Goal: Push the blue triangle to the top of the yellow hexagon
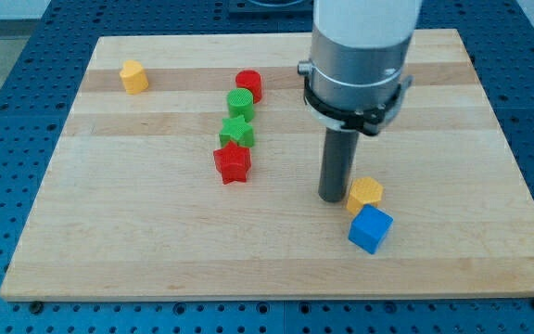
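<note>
A blue block [370, 229] lies low on the view's right of the wooden board; I cannot make out its exact shape. A yellow hexagon-like block [365, 194] sits just above it, touching or nearly touching. My tip [333, 198] rests on the board right against the left side of this yellow block, up and to the left of the blue block. A second yellow block [133, 76] sits far off at the view's top left.
A red cylinder [248, 85], a green cylinder [240, 103], a green star [237, 132] and a red star [233, 163] form a slanted column left of centre. The board's bottom edge [276, 295] is close below the blue block.
</note>
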Motion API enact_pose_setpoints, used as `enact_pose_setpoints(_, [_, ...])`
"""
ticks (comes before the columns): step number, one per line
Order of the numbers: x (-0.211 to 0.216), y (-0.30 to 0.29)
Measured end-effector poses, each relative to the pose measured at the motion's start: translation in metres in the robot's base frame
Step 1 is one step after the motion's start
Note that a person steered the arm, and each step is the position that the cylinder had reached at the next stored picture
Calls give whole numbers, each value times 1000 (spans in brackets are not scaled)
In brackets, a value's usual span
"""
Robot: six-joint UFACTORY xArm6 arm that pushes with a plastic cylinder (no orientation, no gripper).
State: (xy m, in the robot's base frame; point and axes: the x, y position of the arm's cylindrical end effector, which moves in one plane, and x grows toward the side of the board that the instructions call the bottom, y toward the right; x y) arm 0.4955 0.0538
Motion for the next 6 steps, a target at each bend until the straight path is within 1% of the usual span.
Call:
enact_pose_setpoints(1, [-64, -25])
enact_pose_setpoints(3, [-103, -31])
enact_pose_setpoints(4, [-154, -31])
enact_pose_setpoints(5, [-182, -31])
enact_pose_setpoints(6, [-212, -1])
